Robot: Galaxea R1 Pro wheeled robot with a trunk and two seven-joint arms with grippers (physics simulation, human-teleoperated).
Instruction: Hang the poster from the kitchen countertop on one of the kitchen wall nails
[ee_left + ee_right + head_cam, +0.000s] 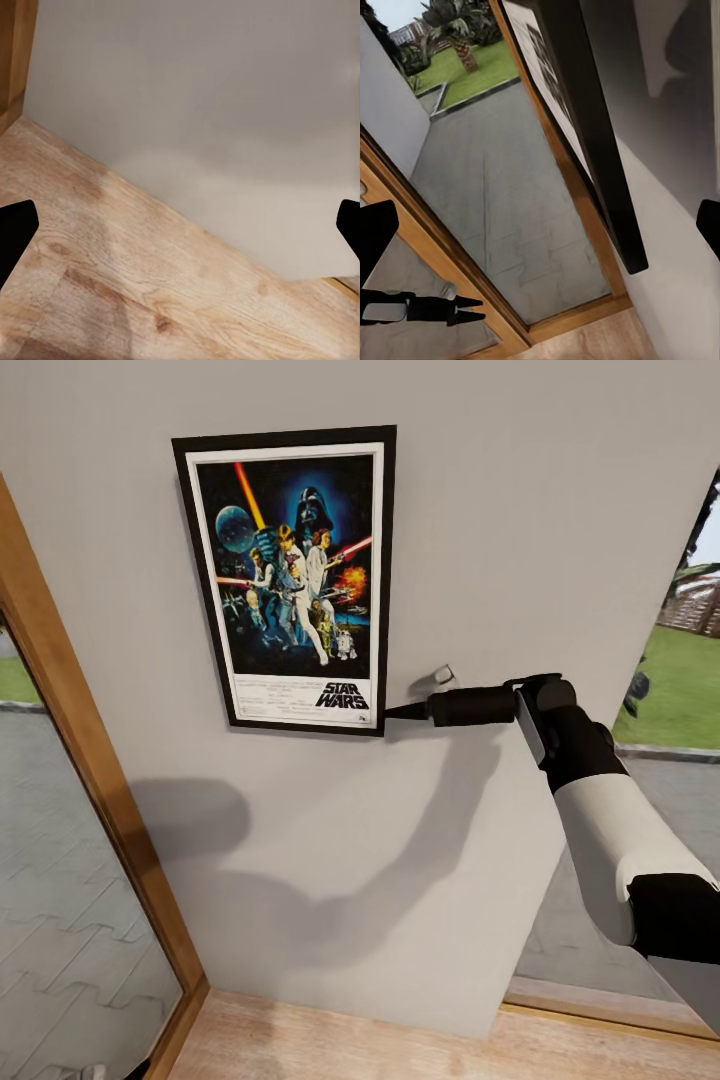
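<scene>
The poster (pixel 290 575), a Star Wars print with a white border and thin black frame, sits flat against the grey wall, slightly tilted. My right gripper (pixel 400 711) reaches in from the right and is level with the poster's lower right corner, its thin fingers close to the frame. In the right wrist view the poster's black frame edge (pixel 592 135) runs between the two fingertips, which stand far apart, so the right gripper (pixel 544 225) is open. My left gripper (pixel 180 225) is open and empty above the wooden floor. The kitchen countertop is out of view.
A small grey part of my right gripper sticks up just right of the poster. A wood-framed glass door (pixel 90 760) flanks the wall on the left, and a window (pixel 680 690) onto grass on the right. Wooden floor (pixel 150 285) meets the wall below.
</scene>
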